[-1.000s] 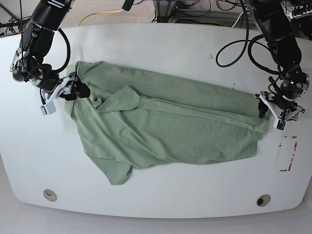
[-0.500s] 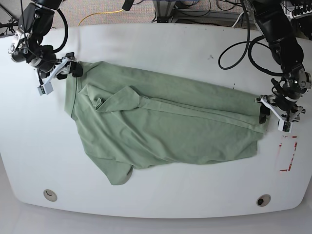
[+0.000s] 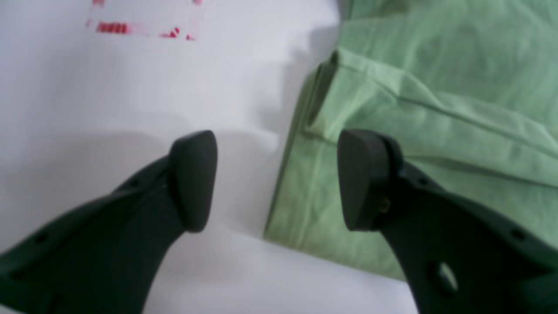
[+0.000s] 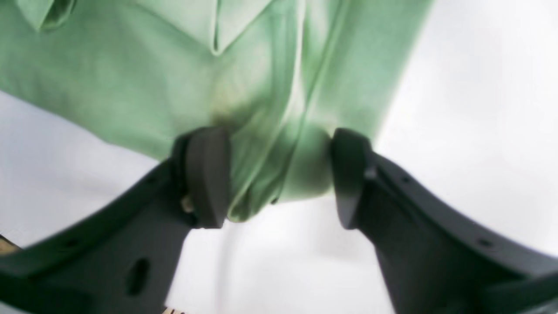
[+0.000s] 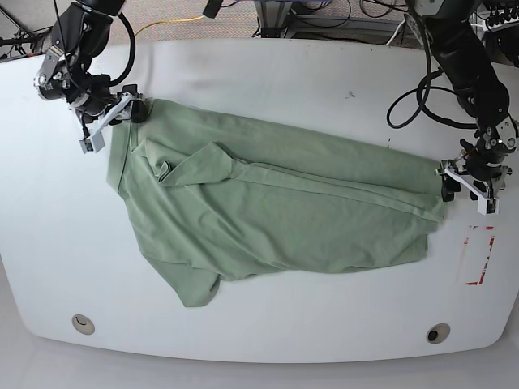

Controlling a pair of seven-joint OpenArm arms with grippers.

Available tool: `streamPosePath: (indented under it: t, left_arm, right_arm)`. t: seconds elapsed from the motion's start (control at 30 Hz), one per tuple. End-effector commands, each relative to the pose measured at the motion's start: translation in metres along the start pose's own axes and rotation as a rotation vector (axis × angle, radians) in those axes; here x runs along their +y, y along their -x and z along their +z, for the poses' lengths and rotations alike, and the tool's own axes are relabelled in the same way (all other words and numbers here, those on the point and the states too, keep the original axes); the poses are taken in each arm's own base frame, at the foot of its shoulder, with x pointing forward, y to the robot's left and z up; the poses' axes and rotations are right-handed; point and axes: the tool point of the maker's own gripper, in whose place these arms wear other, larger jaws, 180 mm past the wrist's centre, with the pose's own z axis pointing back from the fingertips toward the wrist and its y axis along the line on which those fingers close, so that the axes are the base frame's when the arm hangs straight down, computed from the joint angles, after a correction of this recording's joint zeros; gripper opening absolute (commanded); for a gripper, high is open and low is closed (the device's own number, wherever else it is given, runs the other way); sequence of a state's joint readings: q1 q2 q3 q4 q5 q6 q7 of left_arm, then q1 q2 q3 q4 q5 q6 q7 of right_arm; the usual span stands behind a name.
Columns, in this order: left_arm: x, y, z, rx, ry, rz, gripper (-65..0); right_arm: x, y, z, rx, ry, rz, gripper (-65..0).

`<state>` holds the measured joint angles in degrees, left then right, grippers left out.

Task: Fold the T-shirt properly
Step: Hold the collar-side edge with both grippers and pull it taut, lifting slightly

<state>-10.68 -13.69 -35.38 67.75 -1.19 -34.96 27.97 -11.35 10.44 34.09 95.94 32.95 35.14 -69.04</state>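
The pale green T-shirt [image 5: 276, 207] lies spread and wrinkled across the middle of the white table [image 5: 268, 73], one sleeve folded over its chest. At the T-shirt's upper corner the right gripper [image 4: 279, 176] has its jaws apart with a bunched fold of cloth between them. At the T-shirt's opposite end the left gripper [image 3: 277, 179] hangs with jaws apart, one fingertip [image 3: 362, 179] over the hem, beside a red-marked label [image 5: 478, 255].
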Motion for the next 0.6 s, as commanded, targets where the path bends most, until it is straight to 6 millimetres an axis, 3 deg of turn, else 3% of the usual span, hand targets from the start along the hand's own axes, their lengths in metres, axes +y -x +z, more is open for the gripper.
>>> streamPosePath:
  t: [0.0,0.1,0.17,0.47,0.57]
  left_arm:
    - [0.006,-0.033,0.003,-0.114,-0.004,-0.009,-24.6]
    - [0.006,-0.026,-0.003,-0.104,0.007,0.013,-24.6]
    - [0.004,-0.021,-0.008,-0.098,0.016,0.033,-24.6]
    - [0.010,0.013,-0.017,-0.009,0.034,0.087,-26.5]
    - [0.008,0.025,-0.016,0.031,0.044,0.054,-38.3]
  right_arm:
    - [0.001,-0.009,0.004,-0.027,-0.004,0.017,-43.0]
    - [0.001,-0.010,0.004,-0.028,-0.003,0.020,-54.5]
    - [0.001,-0.010,0.004,-0.029,-0.002,0.021,-58.8]
    - [0.000,-0.010,0.005,-0.028,0.002,0.023,-59.5]
    - [0.000,-0.010,0.005,-0.029,0.001,0.024,-59.6]
